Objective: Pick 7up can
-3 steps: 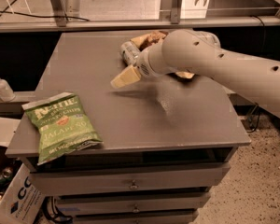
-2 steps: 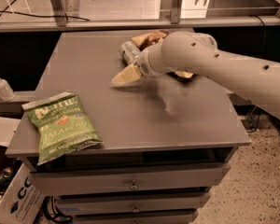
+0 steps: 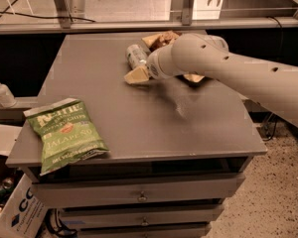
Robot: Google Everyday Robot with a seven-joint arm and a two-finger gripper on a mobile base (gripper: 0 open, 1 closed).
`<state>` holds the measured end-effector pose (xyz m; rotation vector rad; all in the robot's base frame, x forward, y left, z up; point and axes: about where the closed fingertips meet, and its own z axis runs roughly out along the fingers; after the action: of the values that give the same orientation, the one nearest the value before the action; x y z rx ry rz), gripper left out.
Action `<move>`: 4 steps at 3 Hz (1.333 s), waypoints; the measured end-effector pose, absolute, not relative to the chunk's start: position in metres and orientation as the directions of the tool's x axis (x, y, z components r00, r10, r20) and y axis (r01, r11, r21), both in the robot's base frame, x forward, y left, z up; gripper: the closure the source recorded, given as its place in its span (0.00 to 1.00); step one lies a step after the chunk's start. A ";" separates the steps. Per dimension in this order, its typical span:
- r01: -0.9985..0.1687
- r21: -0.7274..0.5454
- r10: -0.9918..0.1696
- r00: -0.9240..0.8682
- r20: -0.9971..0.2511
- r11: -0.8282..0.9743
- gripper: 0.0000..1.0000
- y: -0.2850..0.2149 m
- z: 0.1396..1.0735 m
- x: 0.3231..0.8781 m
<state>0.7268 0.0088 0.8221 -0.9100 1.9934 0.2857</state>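
Observation:
The 7up can (image 3: 135, 55) is a small silvery can with a greenish-white label. It lies on its side near the back middle of the grey table (image 3: 114, 113). My gripper (image 3: 137, 76) is at the end of the cream arm that reaches in from the right. It is low over the table, just in front of the can and very close to it. The arm's wrist hides the area right of the can.
A brown chip bag (image 3: 161, 37) lies behind the can and partly under the arm. A green jalapeño chip bag (image 3: 64, 133) lies at the front left corner. A pump bottle (image 3: 1, 90) stands on a ledge to the left. Drawers (image 3: 139, 195) are below the tabletop.
The gripper has moved slightly back toward the can. The can and the brown bag have shifted slightly; the green bag has not moved.

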 end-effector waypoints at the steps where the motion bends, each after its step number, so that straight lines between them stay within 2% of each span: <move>1: -0.686 -0.147 -0.489 -0.335 -0.806 0.712 0.64 -0.001 0.823 0.726; 2: -0.676 -0.149 -0.480 -0.334 -0.811 0.721 0.87 -0.010 0.830 0.717; 3: -0.675 -0.150 -0.462 -0.310 -0.831 0.722 1.00 -0.017 0.852 0.702; 4: -0.693 -0.130 -0.438 -0.288 -0.851 0.709 1.00 -0.022 0.869 0.681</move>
<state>0.6812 -0.0220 0.8694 -0.8727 1.9330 0.3256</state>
